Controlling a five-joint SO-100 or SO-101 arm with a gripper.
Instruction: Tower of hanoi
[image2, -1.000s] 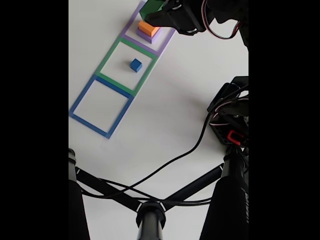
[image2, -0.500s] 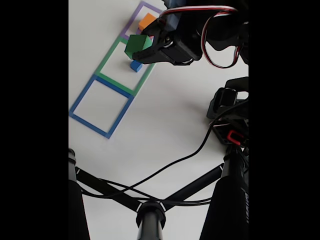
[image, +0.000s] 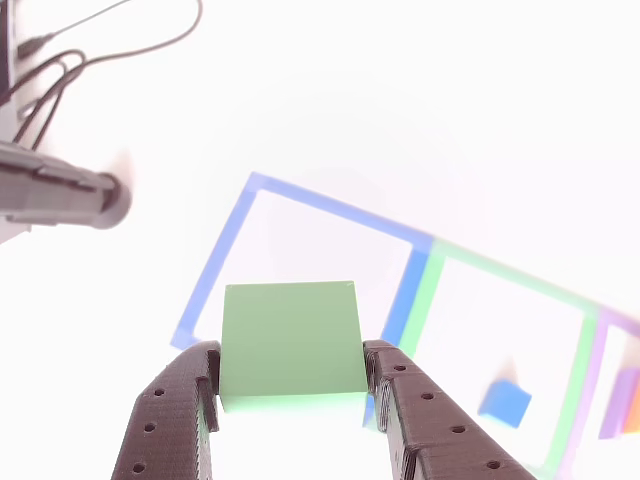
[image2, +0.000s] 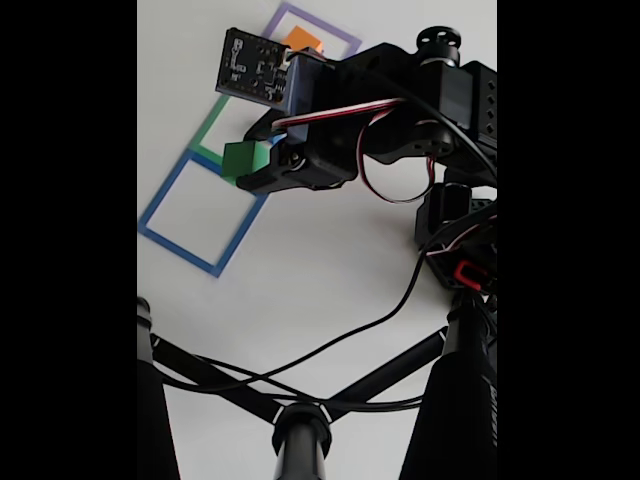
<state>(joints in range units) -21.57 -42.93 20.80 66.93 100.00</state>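
A matte green cube (image: 290, 343) is clamped between the jaws of the gripper (image: 292, 385), held above the blue square outline (image: 300, 215). Farther off, the blue cube (image: 505, 402) is seen inside the green outline (image: 560, 290) — the orange cube (image2: 299, 40) is seen in the fixed view, within the purple outline (image2: 335, 35).

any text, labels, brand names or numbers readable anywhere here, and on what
No readable text in either view.
The small circuit board on the arm carries tiny pale marks, too small and blurred to read.
The green cube held in the gripper and the blue cube have plain faces.
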